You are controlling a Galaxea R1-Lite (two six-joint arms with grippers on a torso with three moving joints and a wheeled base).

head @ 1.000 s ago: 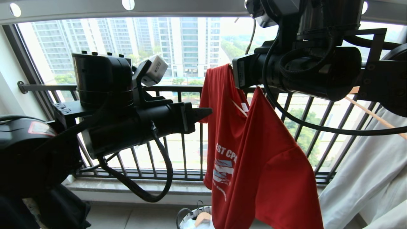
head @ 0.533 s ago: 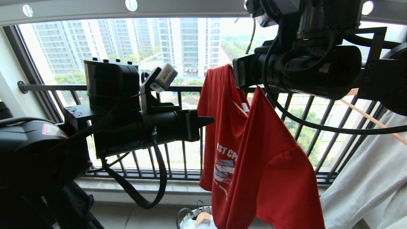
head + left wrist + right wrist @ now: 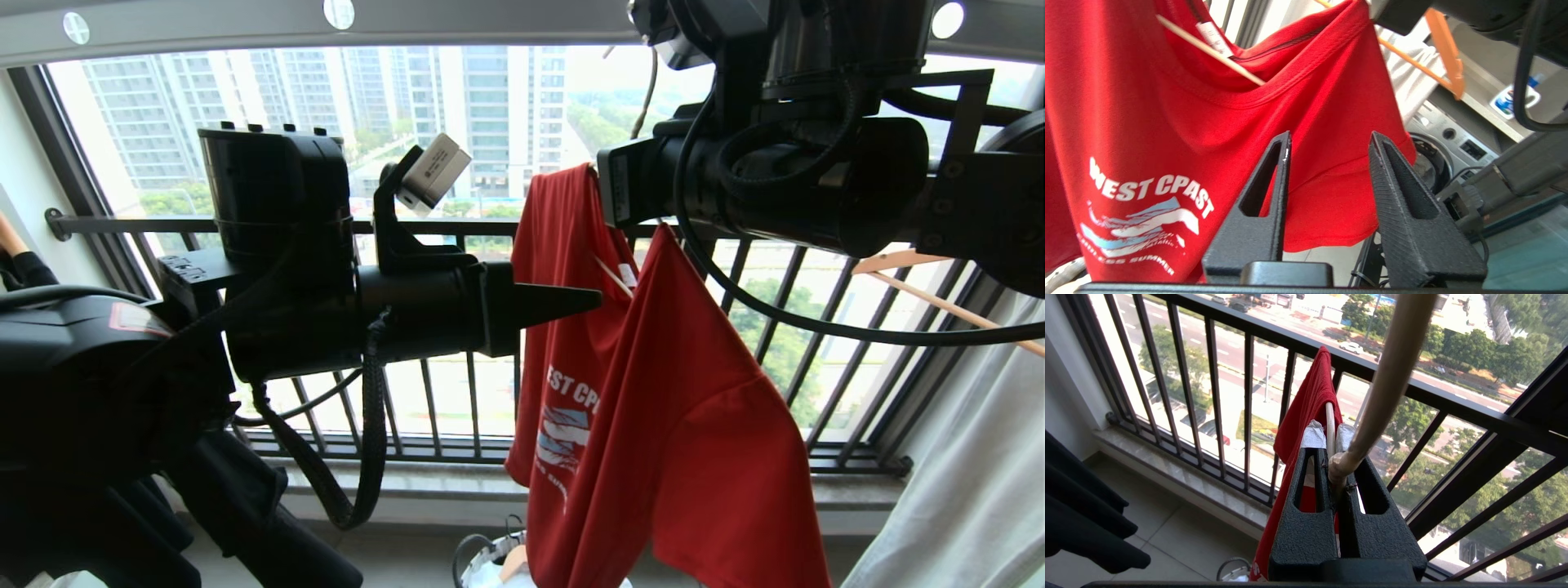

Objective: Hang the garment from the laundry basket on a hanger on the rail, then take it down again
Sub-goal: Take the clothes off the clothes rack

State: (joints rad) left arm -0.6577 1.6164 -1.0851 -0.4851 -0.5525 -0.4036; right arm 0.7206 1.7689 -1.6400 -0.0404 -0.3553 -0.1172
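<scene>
The garment (image 3: 678,425), a red T-shirt with white lettering, hangs on the hanger below the grey holed rail (image 3: 204,20). Part of the hanger's thin pale arm (image 3: 1208,49) shows inside the shirt's neck. My right gripper (image 3: 1329,435) is up at the shirt's top and shut on the hanger's thin pale wooden rod (image 3: 1329,416). My left gripper (image 3: 592,300) points level at the shirt's left edge. In the left wrist view it (image 3: 1331,141) stands open, with the red sleeve just beyond the fingertips and nothing between them. The laundry basket (image 3: 482,555) is on the floor below.
A pale grey garment (image 3: 963,457) hangs on a wooden hanger (image 3: 939,302) at the right. Dark clothing (image 3: 1081,506) hangs at the left. The barred window railing (image 3: 441,408) runs behind the shirt. A washing machine (image 3: 1453,143) shows in the left wrist view.
My left gripper has pushed to the right, up to the shirt's left edge, and its wrist has rolled. The right gripper keeps its grip and place. The shirt's hem has swung a little left.
</scene>
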